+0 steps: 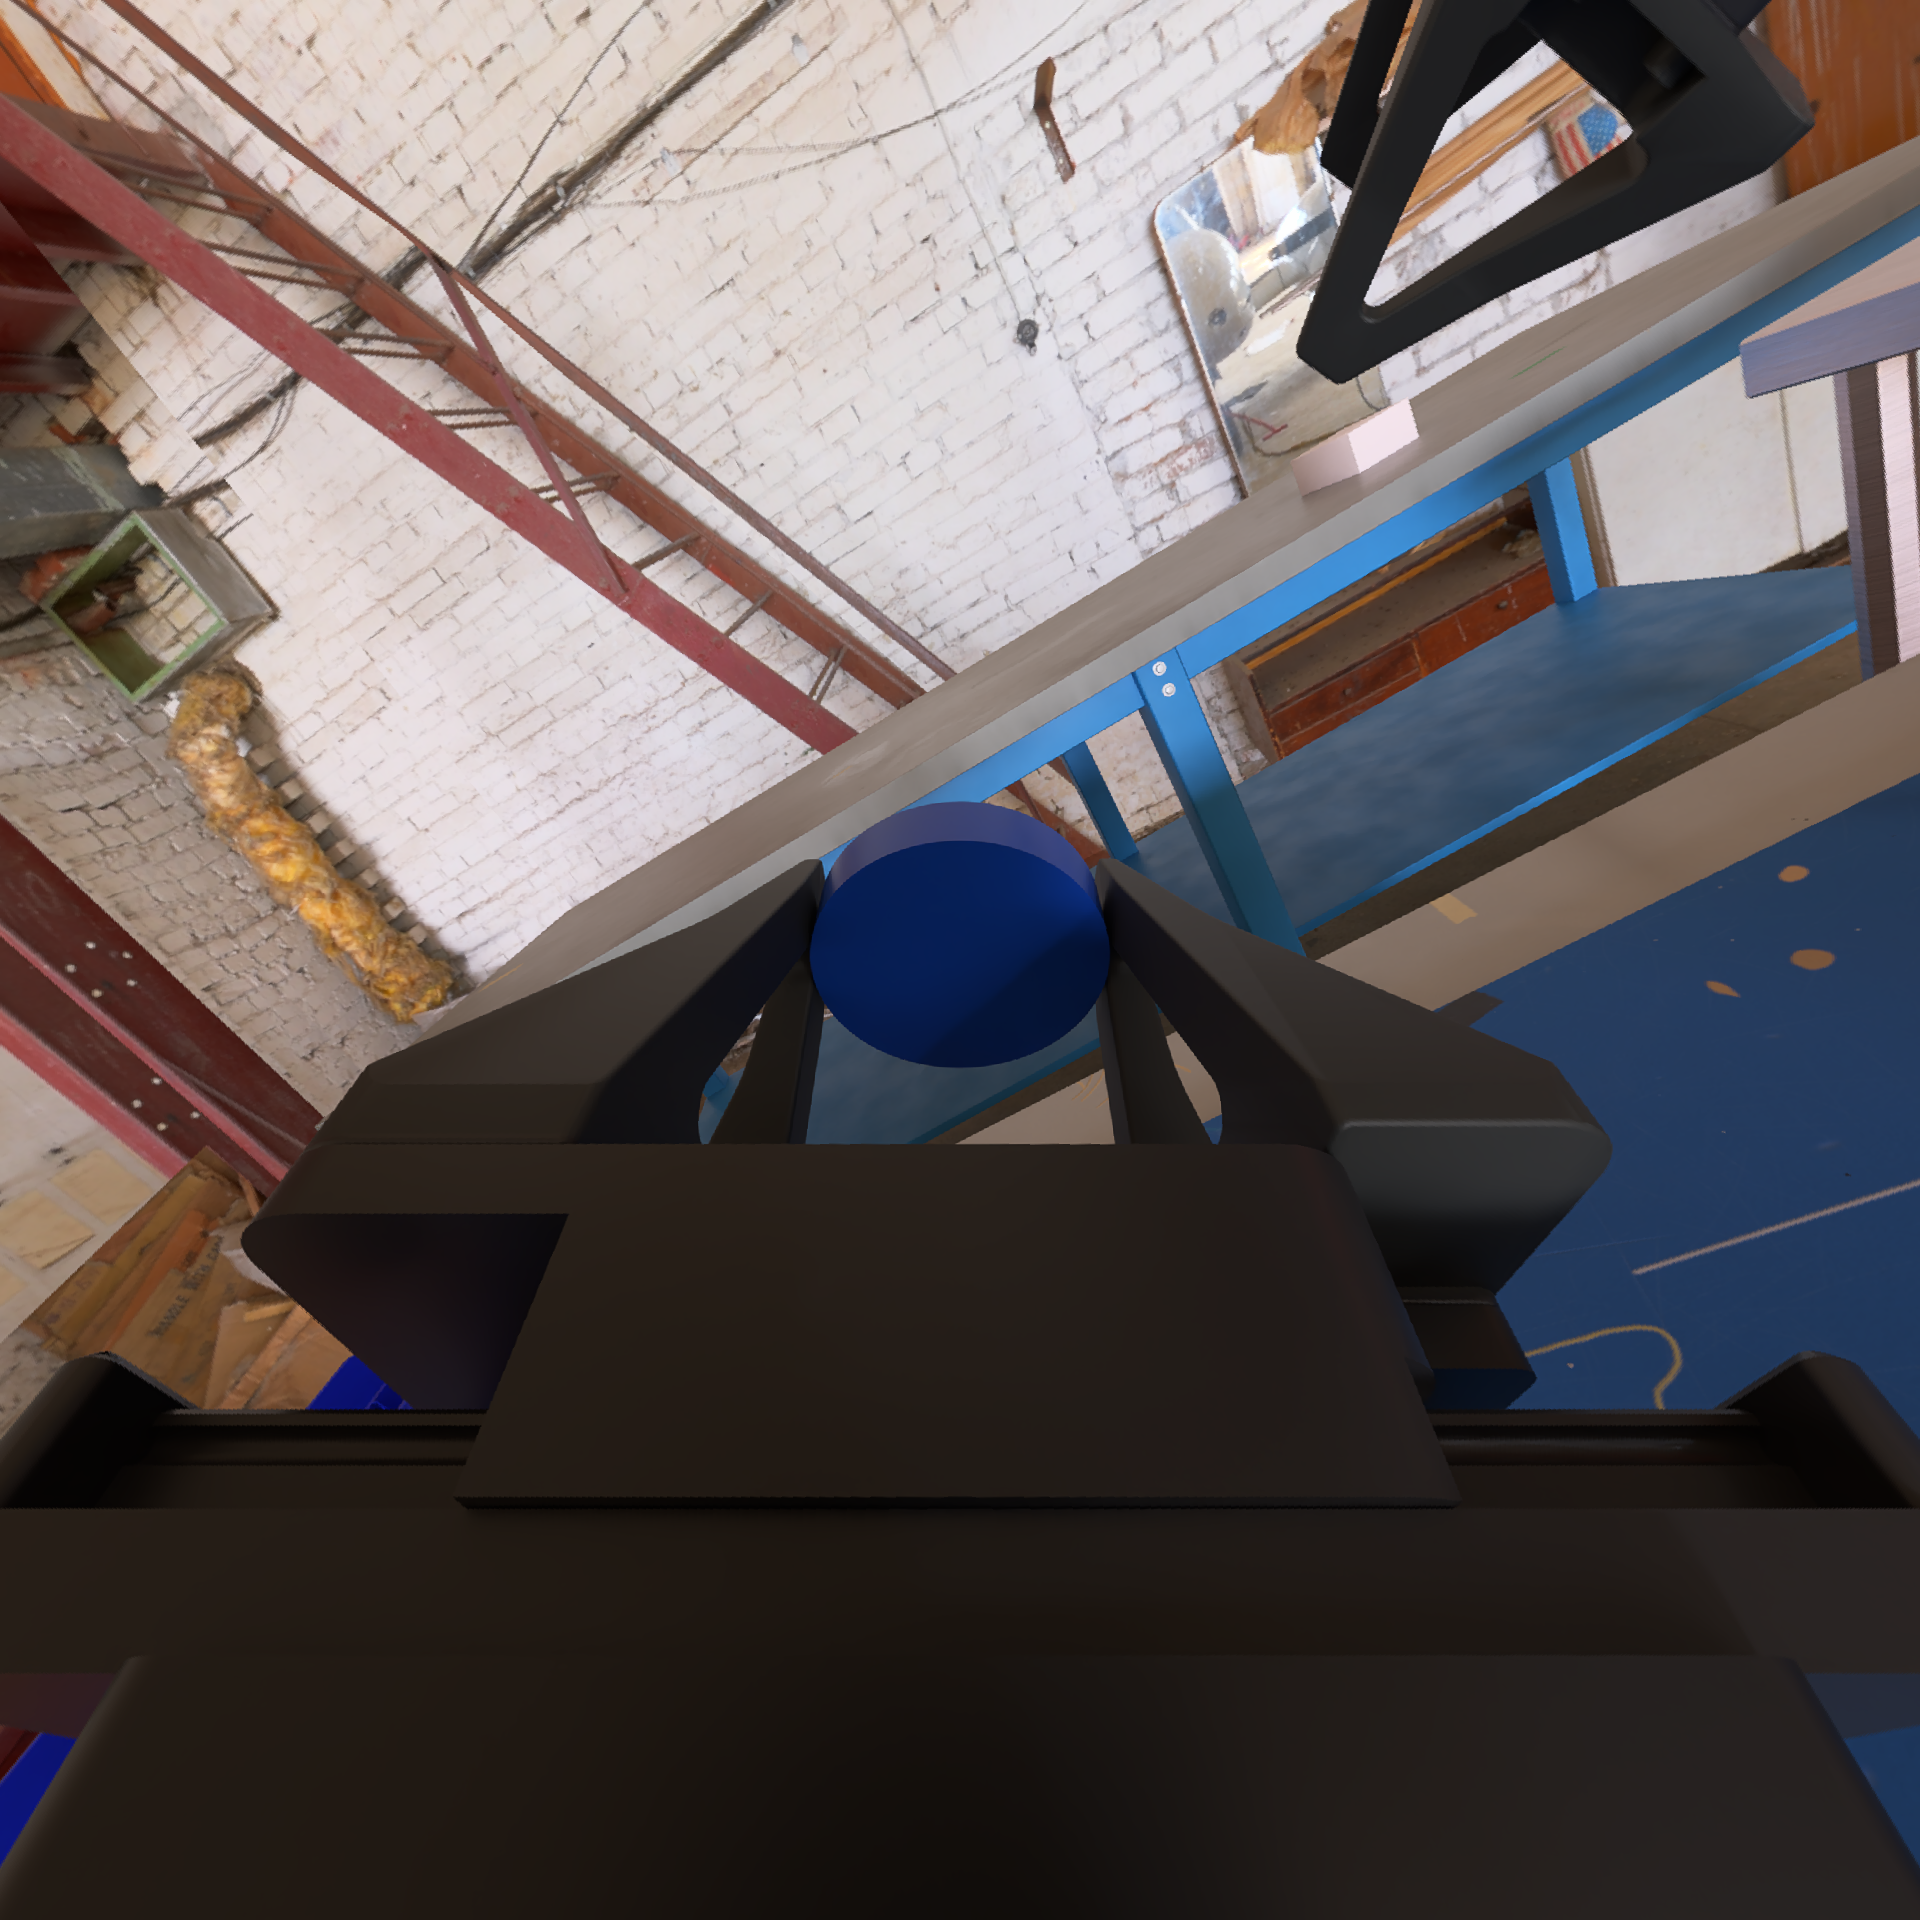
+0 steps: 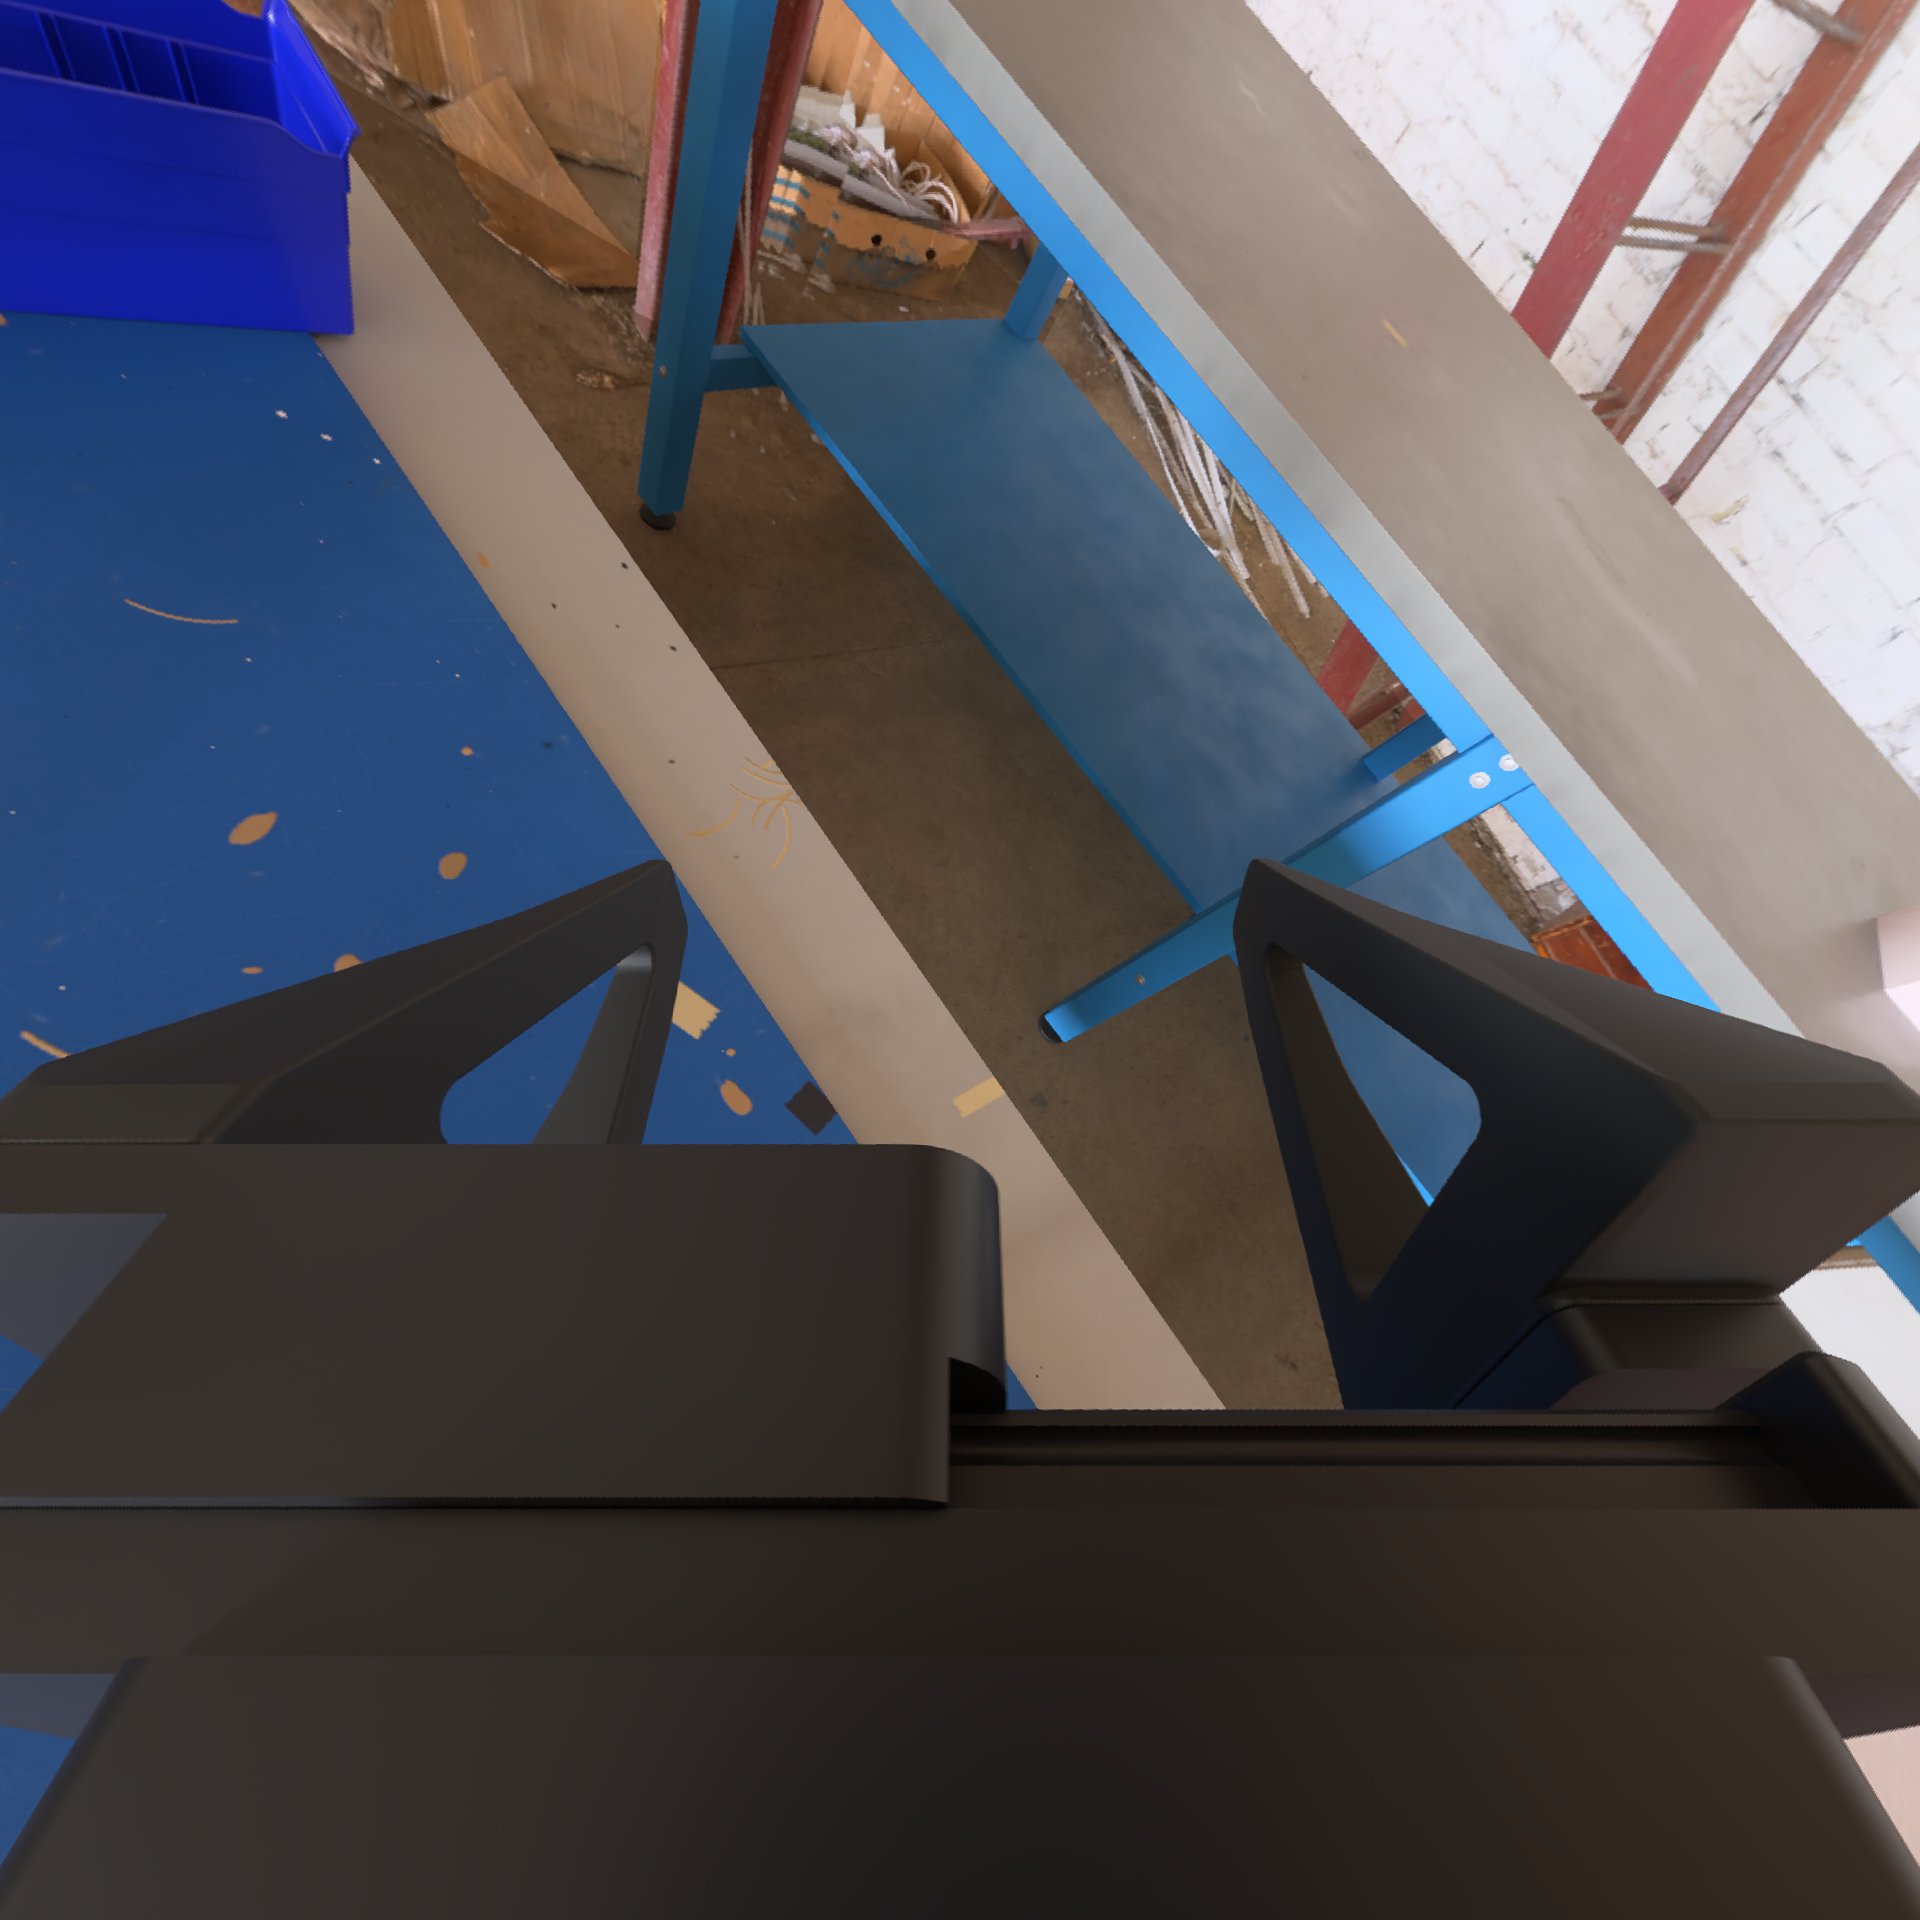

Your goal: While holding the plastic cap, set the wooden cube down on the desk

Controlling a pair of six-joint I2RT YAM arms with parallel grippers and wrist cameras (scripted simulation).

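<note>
My left gripper (image 1: pixel 961 883) is shut on a round dark-blue plastic cap (image 1: pixel 956 945), held off the desk between both fingertips. My right gripper (image 2: pixel 961 883) is open and empty, above the desk's far edge (image 2: pixel 727 727). One of its black fingers (image 1: pixel 1507 208) shows at the top right of the left wrist view. A greyish block with fine grain lines (image 1: pixel 1870 468), cut off at the right edge of the left wrist view, may be the wooden cube; I cannot tell what it rests on.
The desk has a blue mat (image 2: pixel 260 675) with a tan border. A blue bin (image 2: pixel 166 177) stands at its far left corner. Beyond is a grey-topped table with a blue frame (image 2: pixel 1403 364) and a pink block (image 1: pixel 1356 447) on it.
</note>
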